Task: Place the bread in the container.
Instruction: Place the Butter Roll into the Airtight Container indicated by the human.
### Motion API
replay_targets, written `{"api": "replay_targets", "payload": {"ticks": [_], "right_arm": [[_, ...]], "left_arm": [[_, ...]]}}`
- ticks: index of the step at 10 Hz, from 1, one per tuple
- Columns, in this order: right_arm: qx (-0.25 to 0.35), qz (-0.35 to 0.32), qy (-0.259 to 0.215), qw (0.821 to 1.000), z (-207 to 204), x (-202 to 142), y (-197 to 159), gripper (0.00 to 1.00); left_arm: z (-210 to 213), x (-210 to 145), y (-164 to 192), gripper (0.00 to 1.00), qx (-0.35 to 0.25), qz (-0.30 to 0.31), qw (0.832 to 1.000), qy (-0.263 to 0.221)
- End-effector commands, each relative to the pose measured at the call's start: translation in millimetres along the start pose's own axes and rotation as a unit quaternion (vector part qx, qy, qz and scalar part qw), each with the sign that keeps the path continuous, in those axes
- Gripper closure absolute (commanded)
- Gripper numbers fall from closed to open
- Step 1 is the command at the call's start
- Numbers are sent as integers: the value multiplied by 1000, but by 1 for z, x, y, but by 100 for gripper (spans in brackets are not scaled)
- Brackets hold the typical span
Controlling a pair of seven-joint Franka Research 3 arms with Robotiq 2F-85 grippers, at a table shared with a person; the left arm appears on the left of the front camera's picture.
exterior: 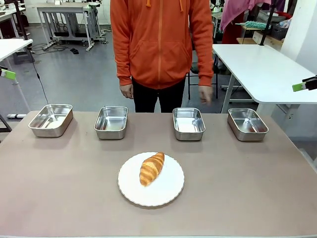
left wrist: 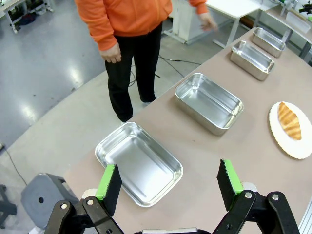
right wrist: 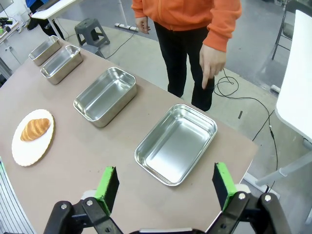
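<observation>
The bread [exterior: 151, 168], a golden-brown croissant, lies on a round white plate [exterior: 168, 191] in the middle of the table. It also shows at the right of the left wrist view as the bread [left wrist: 289, 120], and at the left of the right wrist view as the bread [right wrist: 35, 129]. Several alike steel trays stand in a row along the far edge; I cannot tell which one is the container. My left gripper [left wrist: 168, 183] hangs open to the left of the leftmost tray [left wrist: 139, 163]. To the right of the rightmost tray [right wrist: 176, 144], my right gripper [right wrist: 165, 183] is open and holds nothing.
A person in an orange hoodie stands at the far side, between the two middle trays [exterior: 111, 122] [exterior: 188, 123]. One hand [right wrist: 212, 61] hangs with a finger stretched down. White tables and a grey stool [right wrist: 92, 29] stand beyond the table.
</observation>
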State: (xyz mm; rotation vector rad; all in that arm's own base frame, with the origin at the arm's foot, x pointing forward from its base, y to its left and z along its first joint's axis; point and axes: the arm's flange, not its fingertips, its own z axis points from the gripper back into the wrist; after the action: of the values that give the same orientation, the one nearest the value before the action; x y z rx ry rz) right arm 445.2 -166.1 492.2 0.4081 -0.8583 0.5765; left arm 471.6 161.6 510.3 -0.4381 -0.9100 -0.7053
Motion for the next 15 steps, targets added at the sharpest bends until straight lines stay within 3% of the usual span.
{"api": "replay_targets", "payload": {"ticks": [1,13,15], "right_arm": [[3,2,-11,1000,-2,0,-1,0],[3,2,-11,1000,-2,0,-1,0],[-16,-12,10,1000,-5,10,18,0]], "left_arm": [[2,1,0,0,-4,0,1000,-5],[2,1,0,0,-4,0,1000,-5],[2,1,0,0,-4,0,1000,-5]]}}
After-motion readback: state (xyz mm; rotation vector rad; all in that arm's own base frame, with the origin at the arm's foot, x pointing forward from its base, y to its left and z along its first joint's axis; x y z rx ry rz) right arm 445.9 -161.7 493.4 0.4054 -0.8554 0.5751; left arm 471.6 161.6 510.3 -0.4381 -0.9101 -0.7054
